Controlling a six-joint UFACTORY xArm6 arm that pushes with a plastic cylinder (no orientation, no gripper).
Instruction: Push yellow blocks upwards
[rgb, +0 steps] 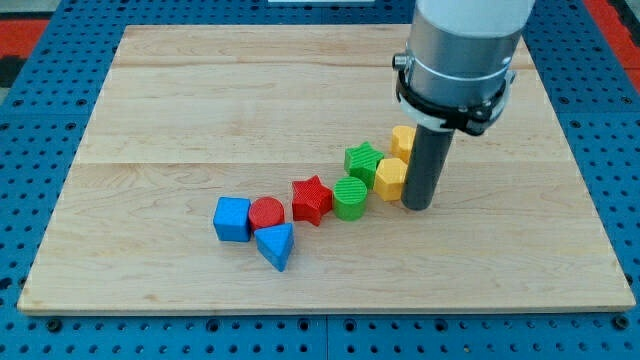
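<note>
Two yellow blocks lie right of the board's middle. One yellow block (390, 179) sits at the left side of my rod. The other yellow block (403, 141) lies just above it, partly hidden behind the rod. My tip (419, 205) rests on the board, touching or nearly touching the lower yellow block's right side, slightly below it.
A green star (362, 160) and a green cylinder (350, 197) lie left of the yellow blocks. Further left lie a red star (312, 200), a red cylinder (266, 214), a blue cube (232, 219) and a blue triangular block (276, 246). The wooden board (200, 100) lies on a blue pegboard.
</note>
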